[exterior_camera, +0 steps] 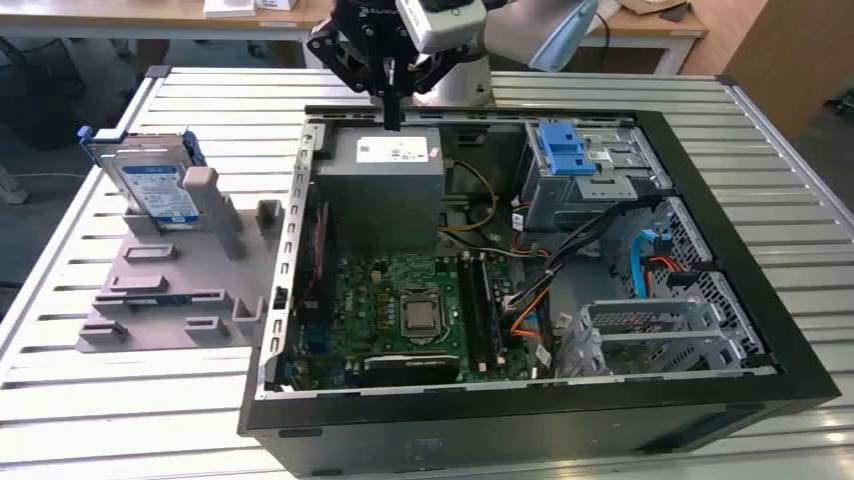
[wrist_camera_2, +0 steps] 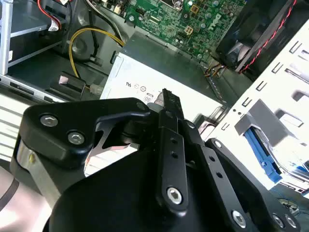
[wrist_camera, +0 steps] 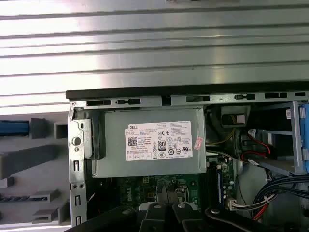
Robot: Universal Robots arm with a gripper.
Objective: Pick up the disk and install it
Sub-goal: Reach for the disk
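- Table: pale silver-white, ribbed in parallel slats.
- Fixture: dull mauve-grey, plain.
- Disk: silver body, blue-and-white label, blue bracket at the edges.
- Computer case: black frame, grey metal inside.
- Power supply box: mid grey; white sticker with black print and one small pink patch.
- Motherboard: green, dotted with black and silver parts.
- Drive cage: grey metal, bright blue latch.
- Cables: yellow loop in the second wrist view; blue ribbon; orange strand.
- Gripper: black, silver screw heads.
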